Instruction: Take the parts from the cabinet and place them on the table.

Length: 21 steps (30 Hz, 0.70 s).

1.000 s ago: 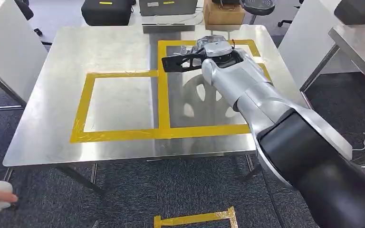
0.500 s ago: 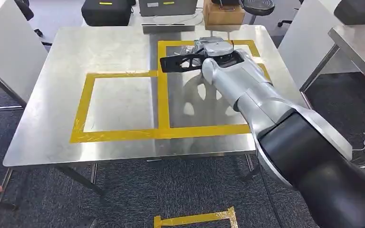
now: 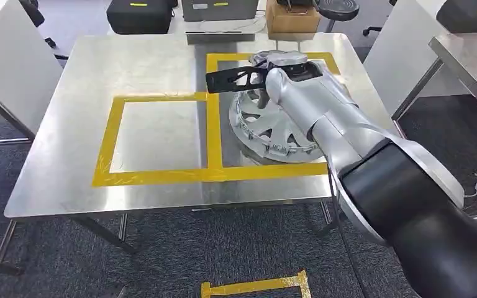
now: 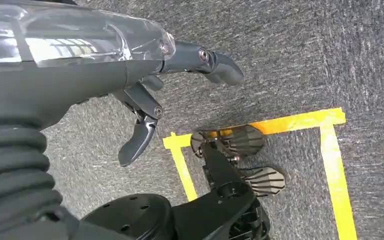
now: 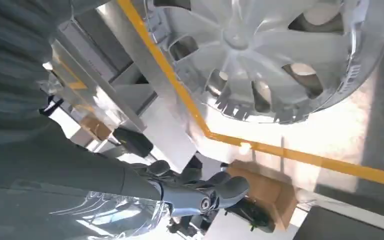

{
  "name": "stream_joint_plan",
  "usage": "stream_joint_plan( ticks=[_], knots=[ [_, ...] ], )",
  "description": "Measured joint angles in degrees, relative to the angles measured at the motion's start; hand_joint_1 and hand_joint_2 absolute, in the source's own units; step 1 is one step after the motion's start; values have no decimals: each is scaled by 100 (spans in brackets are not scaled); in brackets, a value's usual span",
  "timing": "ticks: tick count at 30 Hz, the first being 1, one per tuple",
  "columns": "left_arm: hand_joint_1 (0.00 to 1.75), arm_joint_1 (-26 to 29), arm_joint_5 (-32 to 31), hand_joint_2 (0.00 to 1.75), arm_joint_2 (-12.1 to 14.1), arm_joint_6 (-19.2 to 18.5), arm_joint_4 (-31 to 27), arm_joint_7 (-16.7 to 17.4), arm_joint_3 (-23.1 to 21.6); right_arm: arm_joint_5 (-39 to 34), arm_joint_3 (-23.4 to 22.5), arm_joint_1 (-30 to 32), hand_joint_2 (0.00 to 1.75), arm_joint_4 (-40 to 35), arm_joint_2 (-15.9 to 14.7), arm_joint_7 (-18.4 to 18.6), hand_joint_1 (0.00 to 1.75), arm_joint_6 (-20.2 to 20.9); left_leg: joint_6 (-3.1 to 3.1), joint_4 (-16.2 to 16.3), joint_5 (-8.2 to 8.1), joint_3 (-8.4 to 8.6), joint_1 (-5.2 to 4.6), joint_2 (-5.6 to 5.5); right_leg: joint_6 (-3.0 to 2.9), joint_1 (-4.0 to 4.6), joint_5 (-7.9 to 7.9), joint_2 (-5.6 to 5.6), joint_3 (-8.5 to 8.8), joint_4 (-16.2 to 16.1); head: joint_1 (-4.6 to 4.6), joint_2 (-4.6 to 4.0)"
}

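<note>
A silver wheel cover [image 3: 264, 128] lies flat on the steel table [image 3: 149, 62], inside the right-hand yellow taped square [image 3: 213, 124]. My right hand [image 3: 267, 68] hovers over the cover's far rim with its dark fingers [image 3: 233, 78] stretched out to the left, holding nothing. The right wrist view has the same wheel cover [image 5: 260, 55] beyond my empty right hand [image 5: 190, 192]. My left hand [image 4: 145, 115] hangs over the grey carpet with its fingers apart and nothing in it.
The left taped square [image 3: 155, 133] is bare. Behind the table's far edge are a black case [image 3: 140, 13] and a cardboard box [image 3: 292, 18]. White tables flank both sides. Yellow tape [image 3: 254, 285] marks the carpet in front.
The wheel cover now lies in full sight on the table; before, only its pale reflection showed beneath my right arm. My right hand has shifted slightly left and away from it.
</note>
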Motion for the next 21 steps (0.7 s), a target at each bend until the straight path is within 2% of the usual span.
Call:
stream_joint_plan(
  ticks=[9,21],
  knots=[
    [0,0,-57,0,33,-61,0,37,0,-22,-114,2,175,-26,2,-186,0,28,0,0,0,1,0,4,0,0,0,0,0,-1,0,0],
    [0,1,-68,0,74,-66,2,37,2,-28,-177,6,175,-26,2,-194,0,28,0,0,0,3,1,4,0,1,0,0,0,0,-4,0]
  ],
)
